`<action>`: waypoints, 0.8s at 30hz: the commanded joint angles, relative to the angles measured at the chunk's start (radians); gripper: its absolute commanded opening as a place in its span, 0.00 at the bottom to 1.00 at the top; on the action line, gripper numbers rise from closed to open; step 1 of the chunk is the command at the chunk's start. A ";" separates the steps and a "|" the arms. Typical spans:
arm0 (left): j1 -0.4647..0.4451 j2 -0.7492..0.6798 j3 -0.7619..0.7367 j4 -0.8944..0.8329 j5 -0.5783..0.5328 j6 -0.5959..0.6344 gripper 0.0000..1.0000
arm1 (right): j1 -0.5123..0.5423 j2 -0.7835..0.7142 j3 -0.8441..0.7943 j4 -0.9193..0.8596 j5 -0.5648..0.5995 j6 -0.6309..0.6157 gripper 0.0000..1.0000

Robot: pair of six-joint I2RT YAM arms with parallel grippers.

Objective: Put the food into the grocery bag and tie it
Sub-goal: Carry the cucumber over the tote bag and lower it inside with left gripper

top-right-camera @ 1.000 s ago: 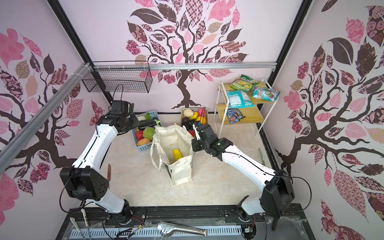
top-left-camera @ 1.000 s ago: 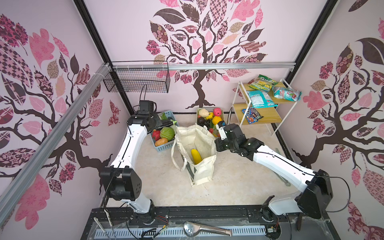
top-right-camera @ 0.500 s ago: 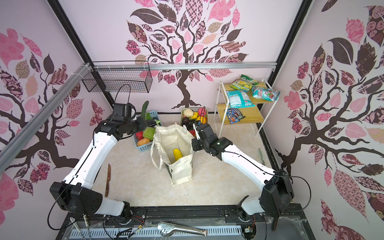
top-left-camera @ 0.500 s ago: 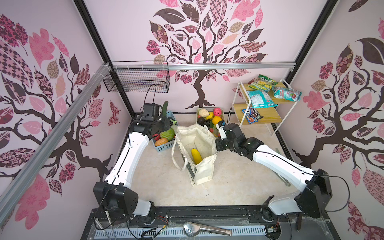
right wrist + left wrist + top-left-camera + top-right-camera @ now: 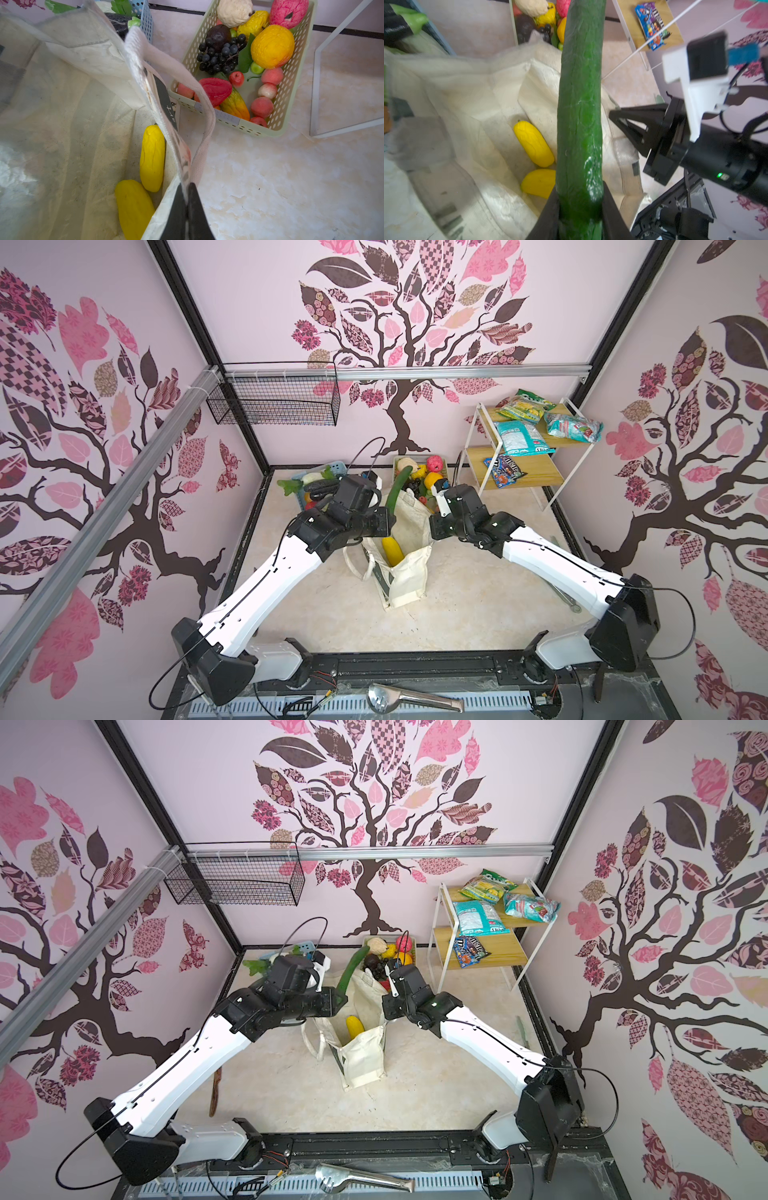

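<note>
The cream grocery bag (image 5: pixel 409 576) (image 5: pixel 365 1060) stands open mid-floor. Two yellow toy fruits (image 5: pixel 533 143) (image 5: pixel 152 158) lie at its bottom. My left gripper (image 5: pixel 580 207) (image 5: pixel 386 516) is shut on the lower end of a long green cucumber (image 5: pixel 580 104) (image 5: pixel 397 489) (image 5: pixel 351 969). It holds the cucumber pointing up and away over the bag's mouth. My right gripper (image 5: pixel 188 187) (image 5: pixel 432 526) is shut on the bag's rim by the strap handle (image 5: pixel 187 70) and holds that side up. More food fills the two baskets behind the bag.
A blue basket (image 5: pixel 332 467) of vegetables stands behind the bag on the left, a beige basket (image 5: pixel 280 128) (image 5: pixel 440 466) of fruit on the right. A white-framed wooden shelf (image 5: pixel 519 464) with snack packets stands at the back right. A wire basket (image 5: pixel 274 402) hangs on the back rail.
My left arm has lifted the cucumber out of the blue basket and swung right, over the bag's mouth. The right arm and the bag have not moved.
</note>
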 commanded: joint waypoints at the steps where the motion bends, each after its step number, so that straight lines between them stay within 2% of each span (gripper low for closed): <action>1: -0.024 -0.040 -0.069 -0.032 -0.065 -0.025 0.25 | -0.004 -0.002 0.036 0.006 0.049 0.008 0.00; 5: -0.062 -0.110 -0.120 -0.063 -0.107 -0.050 0.25 | -0.004 -0.003 0.047 -0.003 0.046 0.011 0.00; 13: -0.064 -0.239 -0.215 -0.106 -0.145 -0.123 0.25 | -0.004 -0.039 0.015 0.007 0.025 0.033 0.00; 24: -0.063 -0.127 -0.170 -0.200 -0.071 -0.099 0.25 | 0.001 -0.087 0.033 0.003 -0.017 0.036 0.00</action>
